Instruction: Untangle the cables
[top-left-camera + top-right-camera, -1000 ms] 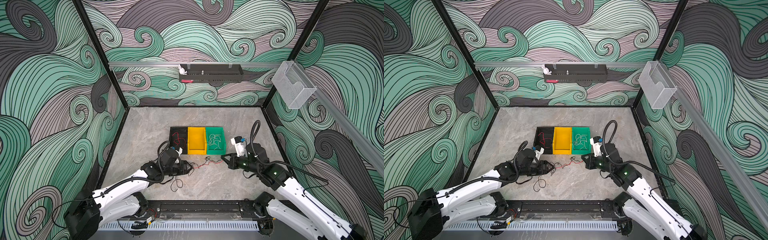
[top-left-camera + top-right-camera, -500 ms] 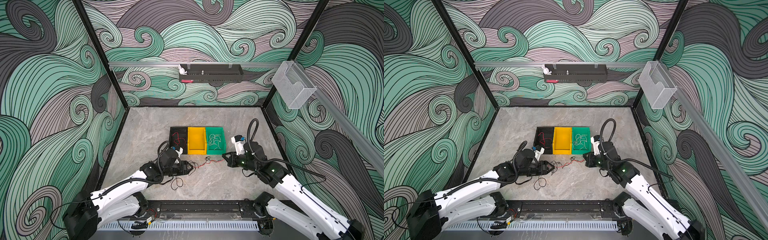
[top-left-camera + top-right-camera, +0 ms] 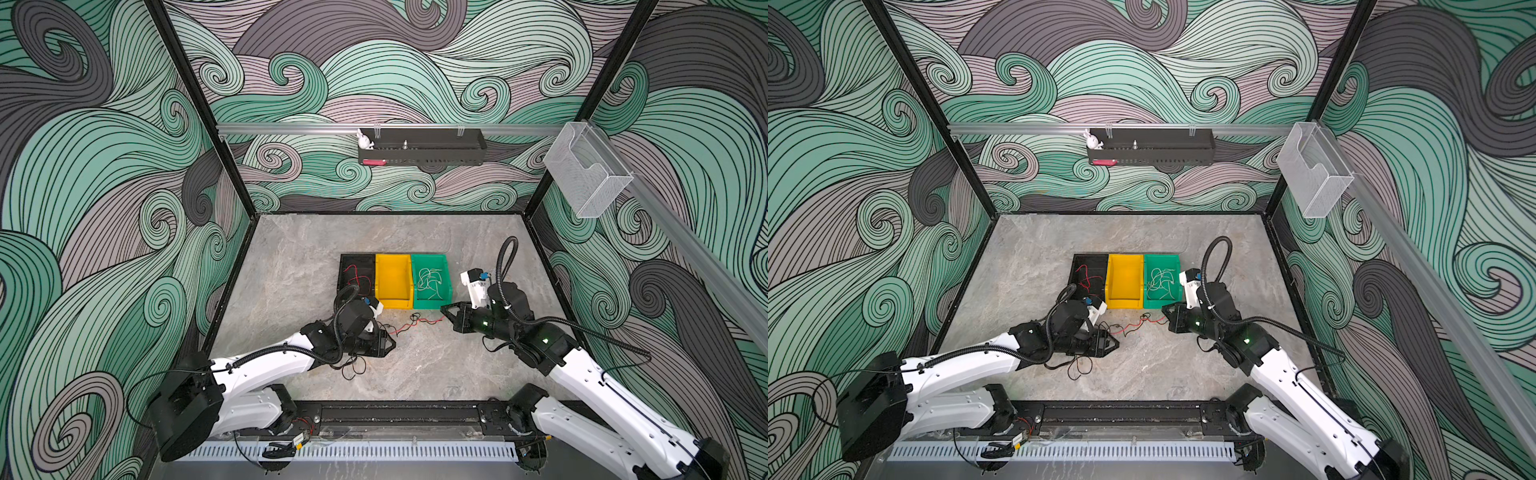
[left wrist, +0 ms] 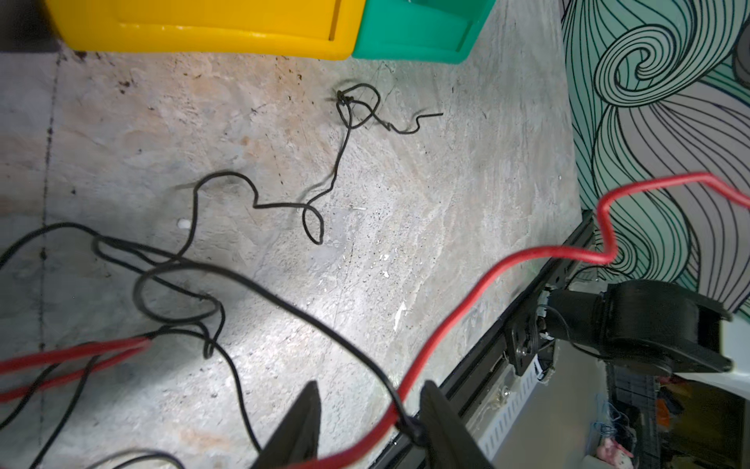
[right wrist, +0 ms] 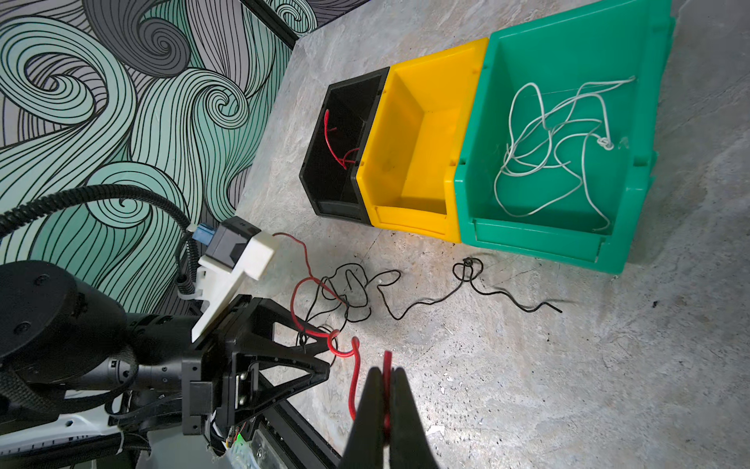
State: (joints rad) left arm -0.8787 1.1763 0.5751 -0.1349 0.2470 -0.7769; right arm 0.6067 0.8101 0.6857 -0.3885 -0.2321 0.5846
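Observation:
A tangle of red cable (image 3: pixel 417 325) and black cable (image 3: pixel 352 368) lies on the stone floor in front of the bins, in both top views. My right gripper (image 5: pixel 385 373) is shut on one end of the red cable (image 5: pixel 356 365), seen also in a top view (image 3: pixel 1165 311). My left gripper (image 4: pixel 369 410) stands open; the red cable (image 4: pixel 466 308) and a black knot (image 4: pixel 410 428) pass between its fingers, the knot against one finger. A loose black cable (image 5: pixel 426 302) trails across the floor. From the right wrist view the left gripper (image 5: pixel 328 358) sits at the tangle.
Three bins stand side by side behind the tangle: a black bin (image 3: pixel 357 259) with red cable in it, a yellow bin (image 3: pixel 392 282), and a green bin (image 3: pixel 430 256) holding white cables (image 5: pixel 560 134). The black front rail (image 3: pixel 395 411) runs close behind both arms.
The left gripper's jaws have drawn closer together around the red and black cables. The left arm has shifted a little to the right and toward the front; the right arm has barely shifted, and its gripper keeps its hold on the red cable.

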